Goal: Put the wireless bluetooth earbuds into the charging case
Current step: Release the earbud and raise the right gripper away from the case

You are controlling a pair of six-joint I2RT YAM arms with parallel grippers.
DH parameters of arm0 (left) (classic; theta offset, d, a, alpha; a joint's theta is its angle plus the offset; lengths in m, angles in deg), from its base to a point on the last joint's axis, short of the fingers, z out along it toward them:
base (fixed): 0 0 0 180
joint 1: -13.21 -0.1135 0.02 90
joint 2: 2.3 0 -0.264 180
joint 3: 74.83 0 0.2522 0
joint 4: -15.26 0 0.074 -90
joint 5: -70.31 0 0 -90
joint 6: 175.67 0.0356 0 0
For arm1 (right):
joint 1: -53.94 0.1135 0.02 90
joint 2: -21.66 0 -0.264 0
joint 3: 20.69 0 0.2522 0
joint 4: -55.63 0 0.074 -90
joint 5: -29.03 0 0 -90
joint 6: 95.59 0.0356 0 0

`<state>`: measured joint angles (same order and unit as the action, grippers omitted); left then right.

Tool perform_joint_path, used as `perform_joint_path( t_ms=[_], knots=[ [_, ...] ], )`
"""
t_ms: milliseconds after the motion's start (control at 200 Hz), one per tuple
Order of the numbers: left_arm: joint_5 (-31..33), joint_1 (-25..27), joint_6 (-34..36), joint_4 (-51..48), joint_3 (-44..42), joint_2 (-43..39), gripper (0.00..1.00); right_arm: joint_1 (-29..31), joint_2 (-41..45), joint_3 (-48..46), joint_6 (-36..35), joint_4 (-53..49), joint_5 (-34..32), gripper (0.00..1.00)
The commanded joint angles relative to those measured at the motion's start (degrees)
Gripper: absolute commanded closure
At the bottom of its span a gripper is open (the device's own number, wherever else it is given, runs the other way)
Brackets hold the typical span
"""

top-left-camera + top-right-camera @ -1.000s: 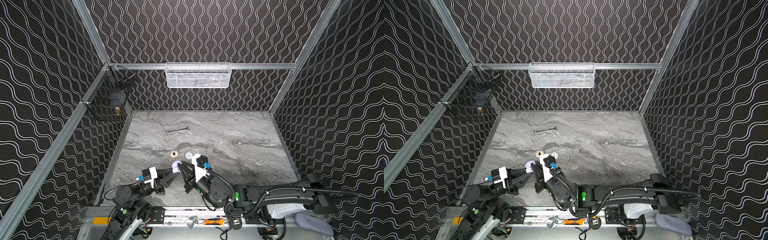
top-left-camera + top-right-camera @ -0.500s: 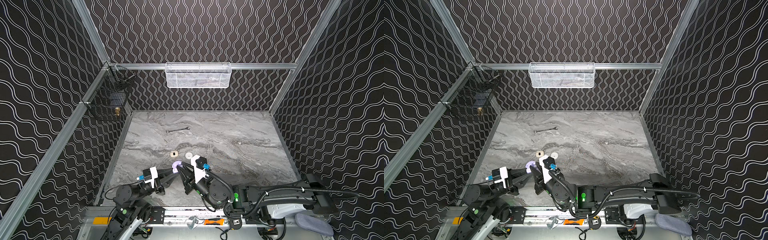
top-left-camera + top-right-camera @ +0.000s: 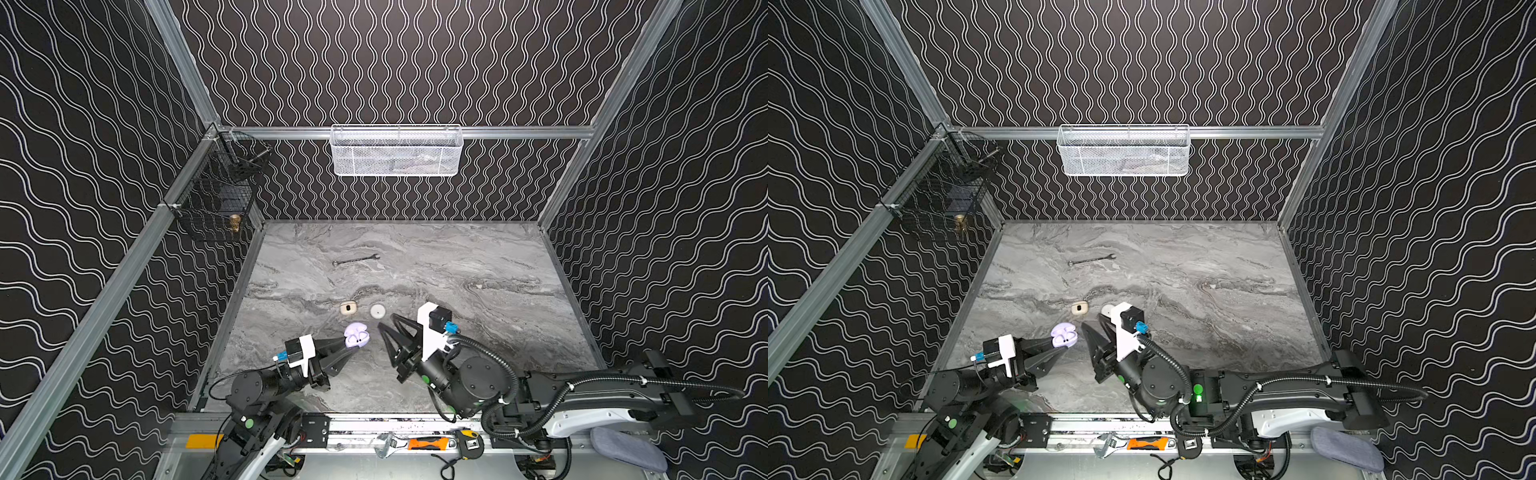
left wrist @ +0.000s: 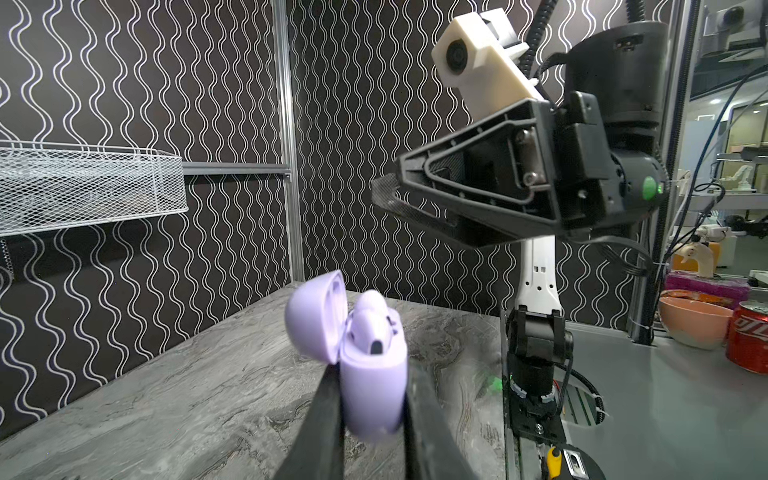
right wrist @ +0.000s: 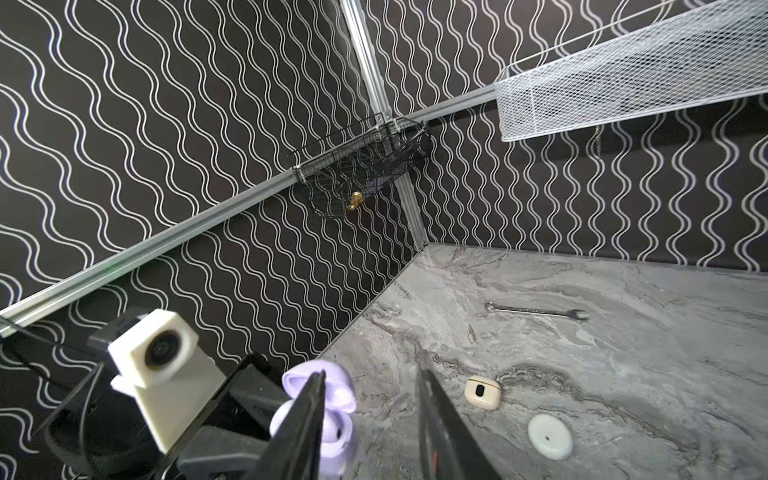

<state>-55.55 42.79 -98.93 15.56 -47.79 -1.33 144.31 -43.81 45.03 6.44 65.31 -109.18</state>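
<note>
The lavender charging case (image 3: 356,335) (image 3: 1064,336) hangs high above the marble top, and my left gripper (image 3: 351,347) (image 4: 372,399) is shut on its lower half (image 4: 370,395). Its lid (image 4: 316,316) stands open. Lavender earbuds (image 4: 371,328) sit in its wells, and the case (image 5: 336,432) also shows in the right wrist view. My right gripper (image 3: 386,321) (image 3: 1092,320) (image 5: 370,374) is open and holds nothing. It hovers a little right of the case, apart from it.
A cream case (image 3: 348,308) (image 5: 482,392) and a white round case (image 3: 377,311) (image 5: 550,435) lie shut just behind the grippers. A wrench (image 3: 355,260) lies farther back. A white mesh basket (image 3: 395,151) hangs on the back wall, a black wire basket (image 3: 216,199) on the left wall.
My right gripper has opened and drawn back to the right, away from the lavender case. The left gripper still holds the case in the same place.
</note>
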Motion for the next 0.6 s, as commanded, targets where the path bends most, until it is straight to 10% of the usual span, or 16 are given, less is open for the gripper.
perform_joint_path(
  t_ms=[0, 215, 596],
  knots=[
    [-2.58, -0.01, -0.11, 4.57, -0.36, 0.59, 1.0, -2.12, 0.11, 3.81, 2.17, -10.55, -3.75, 0.61],
    [-6.43, -0.03, -1.82, 9.88, -1.16, 3.45, 1.0, -16.99, -4.39, 12.42, 10.67, -28.75, 20.07, 0.62],
    [-6.26, 0.03, -1.16, 9.49, -1.04, 4.44, 1.0, -17.69, -10.01, 13.5, 3.12, -20.82, 41.72, 0.61]
  ],
)
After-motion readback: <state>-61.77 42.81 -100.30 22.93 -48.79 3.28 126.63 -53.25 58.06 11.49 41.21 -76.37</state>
